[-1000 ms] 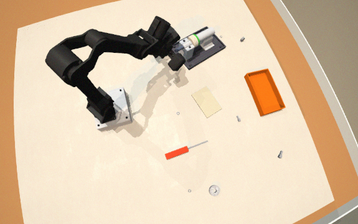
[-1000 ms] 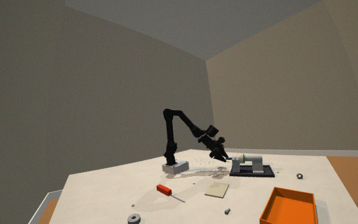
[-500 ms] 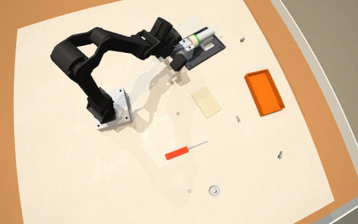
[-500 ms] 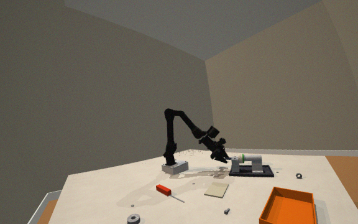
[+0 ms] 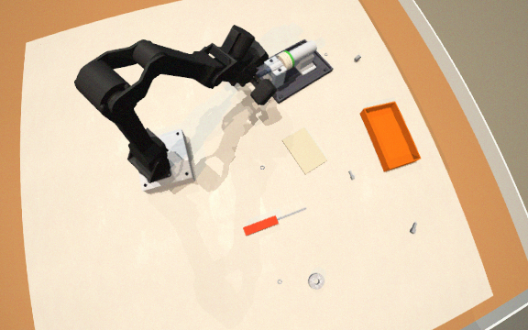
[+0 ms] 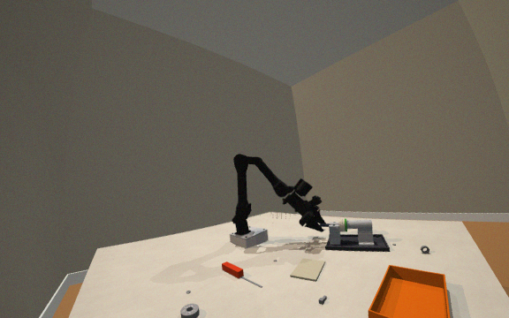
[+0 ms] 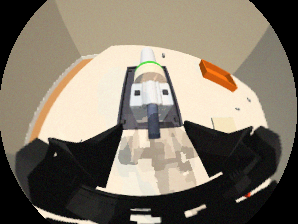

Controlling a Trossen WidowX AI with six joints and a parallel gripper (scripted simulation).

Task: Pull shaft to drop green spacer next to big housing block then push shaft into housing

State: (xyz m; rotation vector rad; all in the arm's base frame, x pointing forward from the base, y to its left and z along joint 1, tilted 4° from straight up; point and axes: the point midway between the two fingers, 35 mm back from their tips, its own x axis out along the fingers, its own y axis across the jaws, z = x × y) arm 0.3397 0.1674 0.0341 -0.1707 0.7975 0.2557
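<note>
The shaft [image 7: 153, 116] [image 5: 270, 69] is a dark blue-grey rod sticking out of the near white block [image 7: 137, 103] [image 6: 335, 235]. The green spacer [image 5: 291, 58] [image 6: 345, 225] [image 7: 149, 63] is a thin ring upright against the big white housing [image 5: 306, 50] [image 6: 361, 225] [image 7: 147, 54]. Cream spacers [image 5: 285, 60] [image 7: 150, 75] sit between it and the near block. My gripper [image 7: 153, 125] [image 5: 260, 76] [image 6: 323, 227] is open and empty. In the wrist view its fingertips stand on either side of the shaft's free end, with gaps on both sides. The shaft inside the spacers is hidden.
The assembly stands on a dark base plate [image 5: 298, 86] [image 6: 356, 249]. An orange tray [image 5: 392, 137] [image 6: 414, 300] [image 7: 216, 75], a pale yellow pad [image 5: 304, 151] [image 6: 308, 269], a red screwdriver [image 5: 260, 225] [image 6: 232, 269], a grey ring [image 5: 310, 280] and small hardware lie around.
</note>
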